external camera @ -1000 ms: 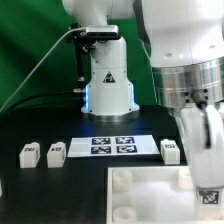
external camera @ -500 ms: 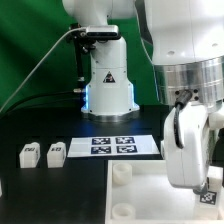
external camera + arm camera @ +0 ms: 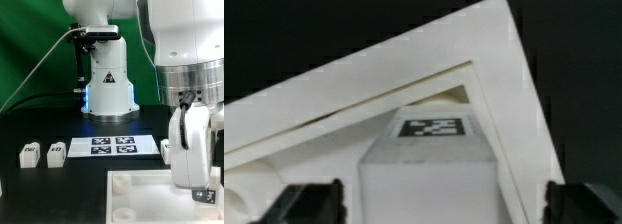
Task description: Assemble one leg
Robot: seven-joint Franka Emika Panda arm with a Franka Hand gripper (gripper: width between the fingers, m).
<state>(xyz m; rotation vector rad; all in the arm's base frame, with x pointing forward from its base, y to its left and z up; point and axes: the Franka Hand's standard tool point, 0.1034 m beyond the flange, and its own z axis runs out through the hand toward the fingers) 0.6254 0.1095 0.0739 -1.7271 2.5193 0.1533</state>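
My arm's casing (image 3: pixel 190 40) looks like smooth, glossy white plastic, with a ribbed metallic-grey ring at the wrist; the counter (image 3: pixel 40 185) is matt black; the leg (image 3: pixel 429 165) under my end effector (image 3: pixel 434 200) looks like matt white plastic with a printed black-and-white tag; the panel (image 3: pixel 140 195) is the same dull white plastic; the marker board (image 3: pixel 122 146) looks flat and paper-smooth.

Legs: four in all. Two (image 3: pixel 29 154) (image 3: pixel 56 152) stand side by side at the exterior view's left, one (image 3: pixel 167 149) shows partly behind the arm, and one (image 3: pixel 429 165) shows in the wrist view.
Panels: one (image 3: pixel 140 195).
Marker boards: one (image 3: pixel 118 145).
Tags on the marker board: four.
Grippers: one (image 3: pixel 429 200).
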